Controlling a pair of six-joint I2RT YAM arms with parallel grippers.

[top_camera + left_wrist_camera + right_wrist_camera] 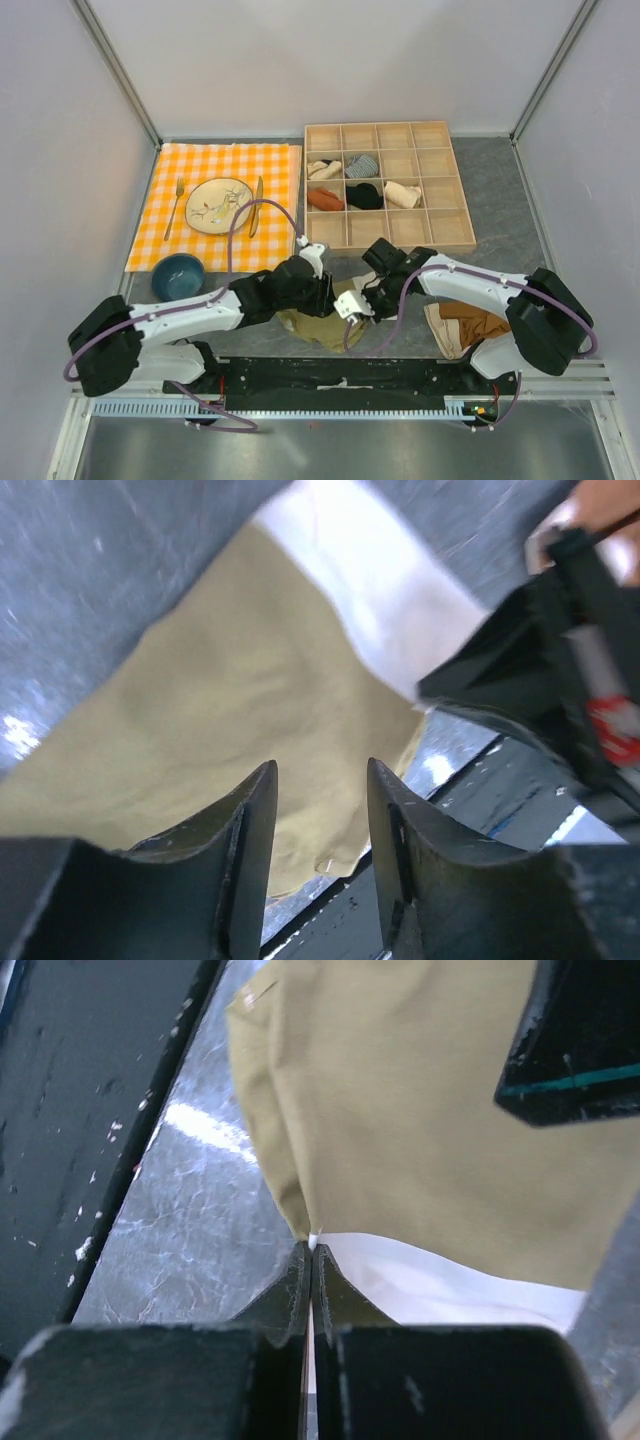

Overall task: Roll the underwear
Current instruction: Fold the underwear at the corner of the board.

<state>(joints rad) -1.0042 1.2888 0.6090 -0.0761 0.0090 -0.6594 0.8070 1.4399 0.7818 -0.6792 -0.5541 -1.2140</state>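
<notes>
Underwear [312, 326] was olive-khaki, waistband [380, 590] cream. Cloth [215, 160] was orange-and-white checked. Bowl [178, 276] was blue. Plate [193, 216] was cream, faintly patterned. Tray [375, 126] was pale wood. Table [500, 190] was mottled grey.

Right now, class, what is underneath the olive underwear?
The underwear lies on the grey table, whose bare surface shows beside the fabric's edges in both wrist views. Anything directly beneath the cloth is covered and cannot be seen.

The underwear [312, 328] is soft olive-khaki fabric with a pale cream waistband [370, 590]. It lies loosely spread and slightly rumpled on the worktop [500, 200], close to the middle of its near edge. One waistband corner is pinched in the right gripper [311, 1245].
</notes>
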